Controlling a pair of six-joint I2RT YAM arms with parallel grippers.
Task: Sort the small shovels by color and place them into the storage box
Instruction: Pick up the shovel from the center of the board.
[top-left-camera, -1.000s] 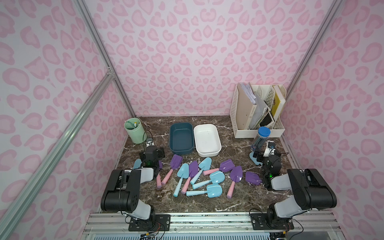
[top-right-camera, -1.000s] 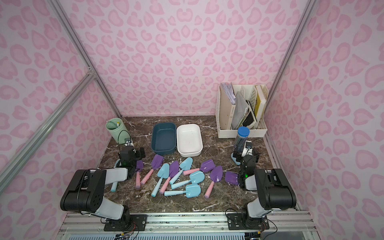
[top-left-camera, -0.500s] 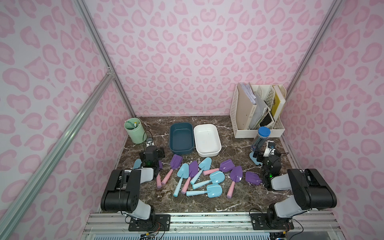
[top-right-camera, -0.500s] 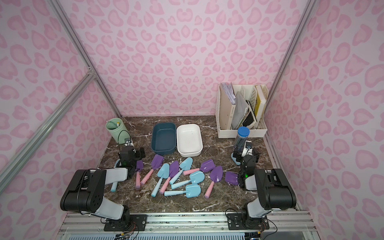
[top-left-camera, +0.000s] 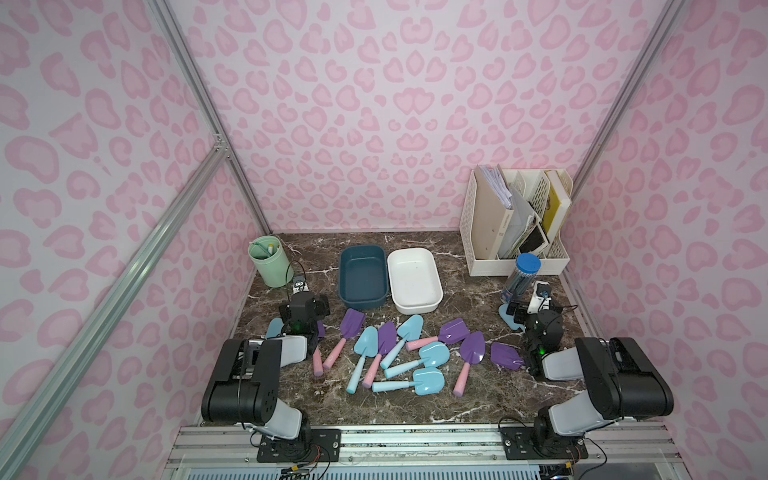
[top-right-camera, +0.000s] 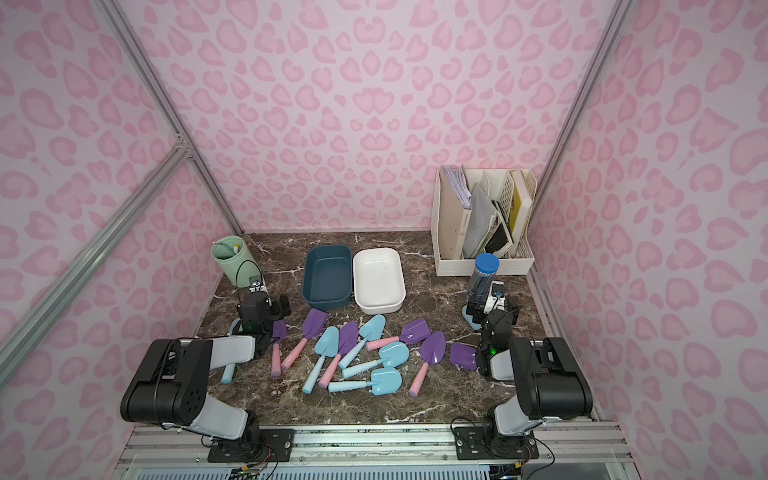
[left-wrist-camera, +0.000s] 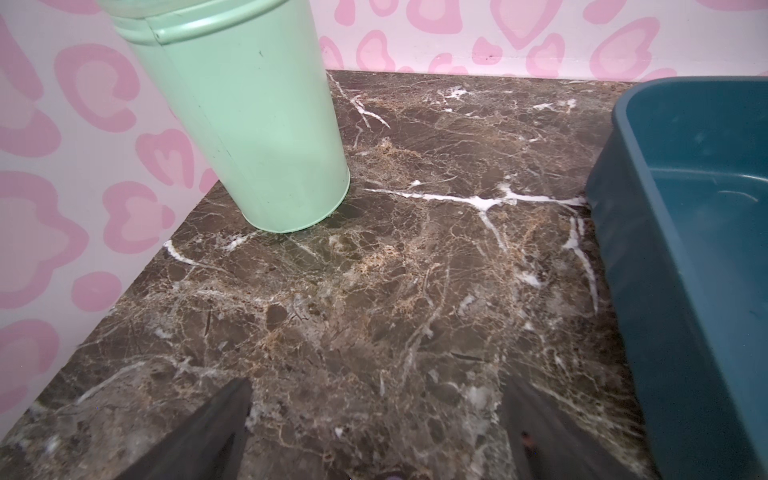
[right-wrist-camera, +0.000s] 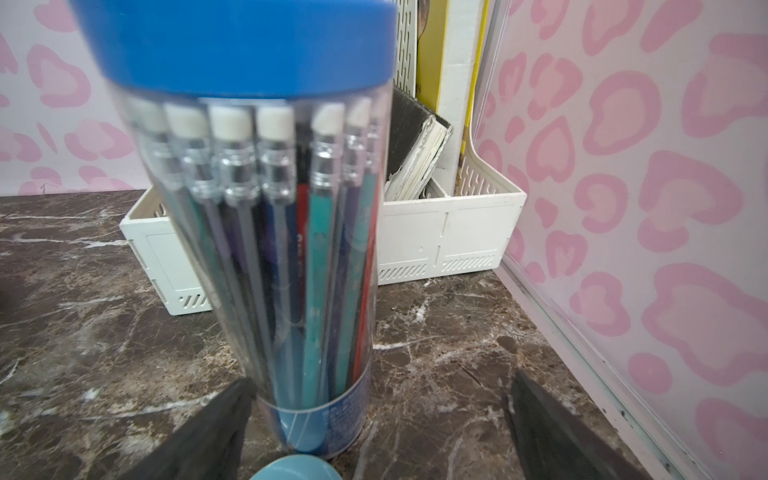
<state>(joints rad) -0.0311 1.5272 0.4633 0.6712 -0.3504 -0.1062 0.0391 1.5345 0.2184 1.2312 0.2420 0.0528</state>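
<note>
Several small shovels lie scattered across the front middle of the marble table: purple-bladed ones with pink handles (top-left-camera: 471, 353) and all light-blue ones (top-left-camera: 415, 382). Behind them stand a dark blue storage box (top-left-camera: 362, 276) and a white storage box (top-left-camera: 414, 279), both with nothing in them. My left gripper (top-left-camera: 305, 307) rests low at the left, just past a purple shovel (top-left-camera: 318, 353) and a blue one (top-right-camera: 227, 372). It is open over bare marble (left-wrist-camera: 378, 415). My right gripper (top-left-camera: 534, 309) is open (right-wrist-camera: 380, 415) at the right, a blue shovel tip (right-wrist-camera: 295, 467) beneath it.
A mint green cup (top-left-camera: 269, 261) stands ahead of the left gripper. A clear pencil tube with a blue lid (right-wrist-camera: 266, 232) stands just in front of the right gripper, near one finger (right-wrist-camera: 208, 432). A white file organiser (top-left-camera: 515, 224) fills the back right corner.
</note>
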